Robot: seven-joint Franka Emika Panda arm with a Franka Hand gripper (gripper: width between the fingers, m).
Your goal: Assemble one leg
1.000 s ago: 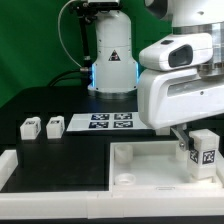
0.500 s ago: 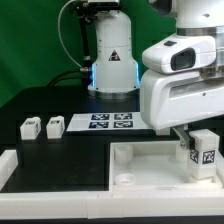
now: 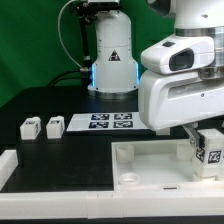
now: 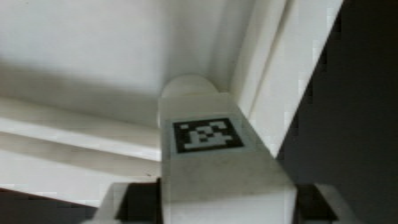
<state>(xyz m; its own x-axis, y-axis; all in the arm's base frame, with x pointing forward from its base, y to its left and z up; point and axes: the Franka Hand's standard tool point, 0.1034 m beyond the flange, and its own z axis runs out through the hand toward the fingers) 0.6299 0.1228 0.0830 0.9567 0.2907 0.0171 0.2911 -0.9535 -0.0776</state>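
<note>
Although the shift is small, the leg (image 3: 209,153) now sits nearer the right edge of the exterior frame than it did half a second ago, and its tag looks turned rather than square to the camera. It is in the lower right of that frame, clenched in the pincer (image 3: 203,138) and standing in the right-hand part of the large white square piece (image 3: 150,151). The wrist view shows the same hold: the leg (image 4: 222,150) runs out between the two dark fingers (image 4: 135,204), tag facing the camera, with the pale ridges of the square piece behind it.

I take the move as the pincer closing on the leg, to seat it in a corner socket on that side. That socket is not visible, so how close the alignment is cannot be told. The seating itself looks not yet done.

One round socket (image 3: 127,180) shows at the bottom middle, well apart from the leg. Two spare legs (image 3: 30,127) stand at middle left on the dark table (image 3: 60,150), with the marker board (image 3: 110,122) just beside them toward the centre. A white bracket (image 3: 8,165) lies at lower left.

Nothing loose blocks the way. The raised rim of the square piece is the likely snag if the leg tilts, and the arm's own white body hides the far corner.
</note>
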